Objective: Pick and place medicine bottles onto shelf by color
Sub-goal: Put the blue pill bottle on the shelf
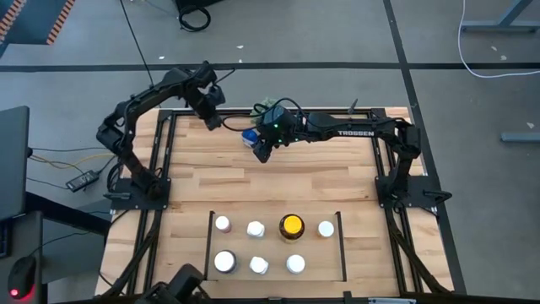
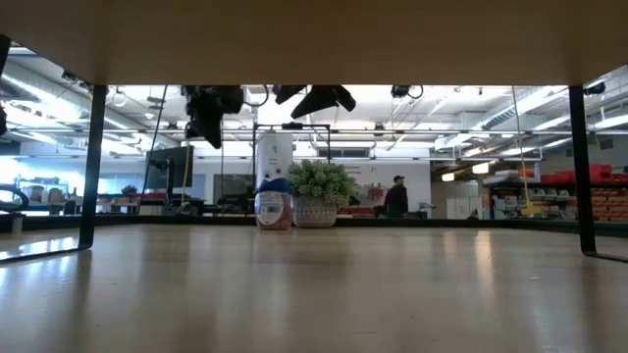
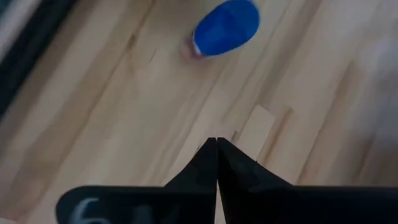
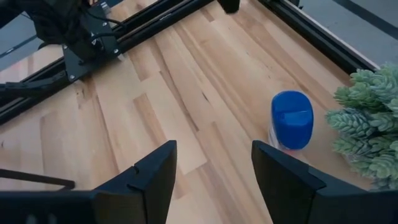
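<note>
Seven bottles [image 1: 256,229] stand in the shelf [image 1: 208,245]; the blue bottle [image 4: 291,121] remains at the far edge beside the plant [image 4: 367,118]. The right gripper [image 4: 214,168] hangs above it, fingers spread and empty, apparently to grasp it. The left gripper [image 3: 216,144] hovers nearby, clenched on nothing.

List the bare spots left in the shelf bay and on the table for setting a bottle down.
Shelf bay: the near row has bare wood at its right end, past the third white cap; the far row is full across. The widest free patch is the mid-table between the bay and the blue-capped bottle. Crowded: the far edge, with that bottle, the plant and both grippers.
</note>
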Tool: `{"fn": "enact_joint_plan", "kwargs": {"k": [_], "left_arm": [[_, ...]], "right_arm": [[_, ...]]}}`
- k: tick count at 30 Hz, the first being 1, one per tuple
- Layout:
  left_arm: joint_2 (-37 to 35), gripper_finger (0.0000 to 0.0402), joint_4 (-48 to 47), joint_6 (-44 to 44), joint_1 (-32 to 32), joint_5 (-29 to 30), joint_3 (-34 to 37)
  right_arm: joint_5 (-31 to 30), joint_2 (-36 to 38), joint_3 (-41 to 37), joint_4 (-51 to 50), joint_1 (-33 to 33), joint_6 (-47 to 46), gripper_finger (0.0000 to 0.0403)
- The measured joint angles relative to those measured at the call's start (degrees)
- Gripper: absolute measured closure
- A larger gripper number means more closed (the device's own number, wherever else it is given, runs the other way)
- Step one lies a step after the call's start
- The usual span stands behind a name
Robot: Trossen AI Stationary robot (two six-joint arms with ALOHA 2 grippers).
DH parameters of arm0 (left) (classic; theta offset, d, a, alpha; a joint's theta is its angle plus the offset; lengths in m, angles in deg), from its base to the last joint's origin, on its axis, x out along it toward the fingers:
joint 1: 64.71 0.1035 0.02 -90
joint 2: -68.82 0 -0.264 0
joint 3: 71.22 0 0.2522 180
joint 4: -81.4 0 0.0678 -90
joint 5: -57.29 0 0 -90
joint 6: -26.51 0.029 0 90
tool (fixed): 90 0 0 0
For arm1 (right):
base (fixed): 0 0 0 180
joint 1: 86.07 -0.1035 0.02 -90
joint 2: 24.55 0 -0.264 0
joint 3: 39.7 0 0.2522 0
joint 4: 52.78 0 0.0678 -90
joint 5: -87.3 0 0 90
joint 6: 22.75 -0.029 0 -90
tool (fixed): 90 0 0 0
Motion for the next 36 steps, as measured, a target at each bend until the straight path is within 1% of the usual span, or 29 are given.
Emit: {"fn": "enact_joint_plan", "kwargs": {"k": [5, 7, 9, 13, 16, 18, 20, 22, 26, 29, 31, 33, 36], "left_arm": [[-4.90, 0.0398, 1.03, 1.44, 0.02, 0.05, -1.69], [-6.37, 0.0398, 1.93, 1.44, 0.00, 1.08, -4.17], [-6.87, 0.0393, 3.42, 1.01, 0.02, 3.73, -7.92], [-5.24, 0.0365, 5.00, 0.83, 0.00, 10.13, -16.89], [-2.67, 0.0343, 3.49, 3.73, -0.02, 13.57, -22.80], [-1.30, 0.0328, 1.55, 5.48, -0.02, 16.04, -25.52], [-0.79, 0.0313, -0.82, 4.64, 0.13, 18.64, -27.23], [-0.77, 0.0302, -3.02, 2.87, 0.74, 19.89, -27.56], [-1.08, 0.0298, -6.23, 0.43, 2.59, 19.32, -27.56], [-1.39, 0.0303, -8.91, 0.30, 4.49, 16.05, -27.56], [-1.26, 0.0307, -10.25, -0.42, 5.50, 13.61, -27.54], [-1.29, 0.0310, -10.60, -1.22, 5.91, 12.18, -27.54], [-1.47, 0.0314, -11.26, -1.80, 5.88, 11.82, -27.54]], "right_arm": [[0.00, 0.00, 0.00, 0.00, 0.00, 1.16, 0.0187], [0.01, 0.00, 0.00, -0.02, 0.00, 1.31, 0.0187], [0.02, 0.00, 0.00, -0.02, 0.00, 1.98, 0.0187], [0.02, 0.00, 0.00, -0.02, 0.00, 4.66, 0.0187], [0.02, 0.00, 0.00, -0.01, 0.00, 6.81, 0.0187], [-0.50, 0.00, 0.00, 0.01, 0.00, 8.39, 0.0187], [-2.86, 0.00, 0.00, 0.00, -0.02, 9.34, 0.0187], [-5.62, 0.00, -0.12, 0.12, 0.00, 11.35, 0.0187], [-7.06, 0.08, -2.34, 0.50, 0.07, 14.10, 0.0186], [-7.05, 0.10, -4.84, 2.39, 0.04, 14.48, 0.0180], [-7.04, 0.10, -7.74, 6.15, 0.04, 14.37, 0.0174], [-6.73, -0.02, -10.55, 12.03, 0.07, 14.35, 0.0165], [-6.39, 0.02, -13.76, 22.10, -0.01, 13.76, 0.0147]]}}
